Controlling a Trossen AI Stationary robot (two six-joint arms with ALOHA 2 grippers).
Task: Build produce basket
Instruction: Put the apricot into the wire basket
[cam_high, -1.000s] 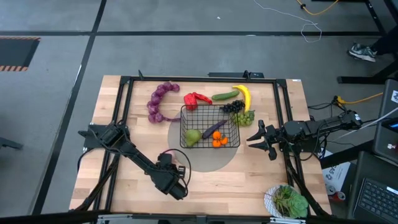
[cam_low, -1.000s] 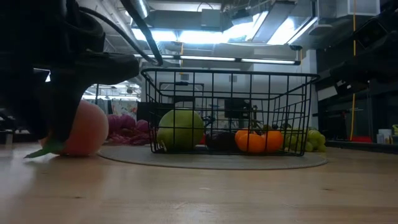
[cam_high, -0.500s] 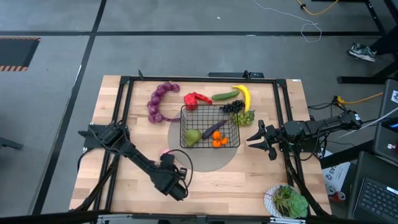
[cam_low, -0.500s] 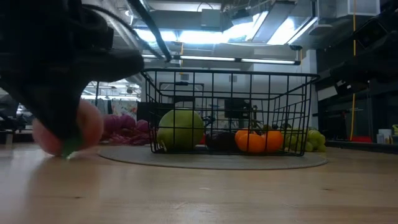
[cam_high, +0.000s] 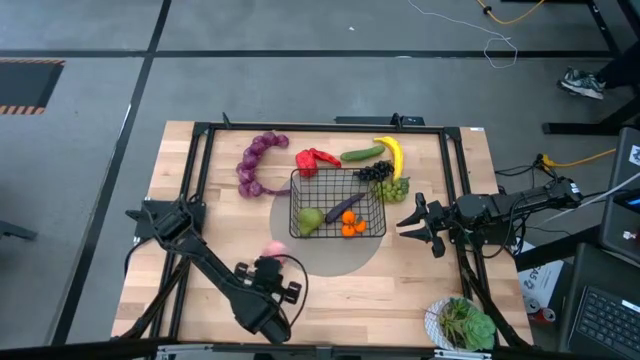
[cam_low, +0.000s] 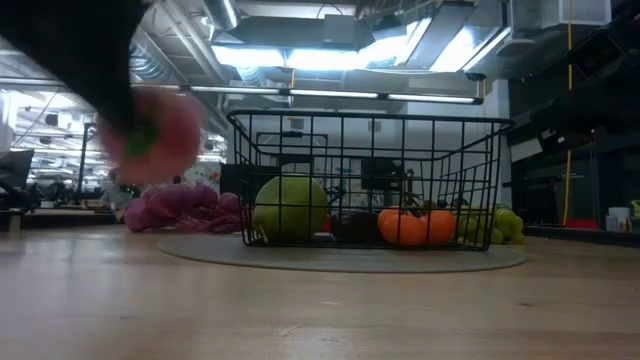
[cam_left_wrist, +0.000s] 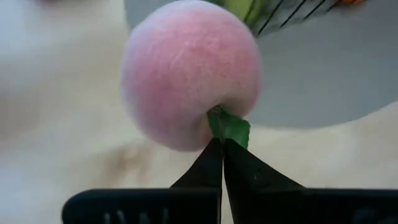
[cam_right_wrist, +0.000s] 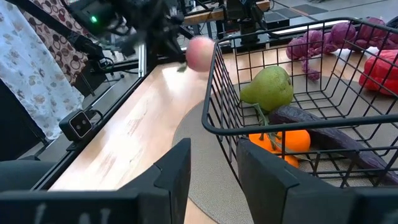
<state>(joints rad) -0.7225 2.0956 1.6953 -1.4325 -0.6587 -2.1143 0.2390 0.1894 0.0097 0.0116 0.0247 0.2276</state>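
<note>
Progress stands at partial: we count the pear (cam_high: 309, 219), eggplant (cam_high: 343, 209) and oranges (cam_high: 351, 228) inside the basket (cam_high: 297, 185). The purple grape string (cam_high: 251, 166), red pepper (cam_high: 315, 158), cucumber (cam_high: 362, 154), banana (cam_high: 392, 155) and grapes (cam_high: 384, 181) lie on the table outside it.

The left gripper (cam_left_wrist: 221, 147), clenched on the leaf of the peach (cam_left_wrist: 189, 73), carries it just short of the basket; half a second ago the peach sat at table level, now it hangs raised. The right gripper (cam_high: 415, 222) waits with jaws released beside the basket.

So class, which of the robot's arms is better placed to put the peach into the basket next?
Left. Its hand already grips the peach by its leaf, lifted beside the basket. The right hand waits open on the other side.
</note>
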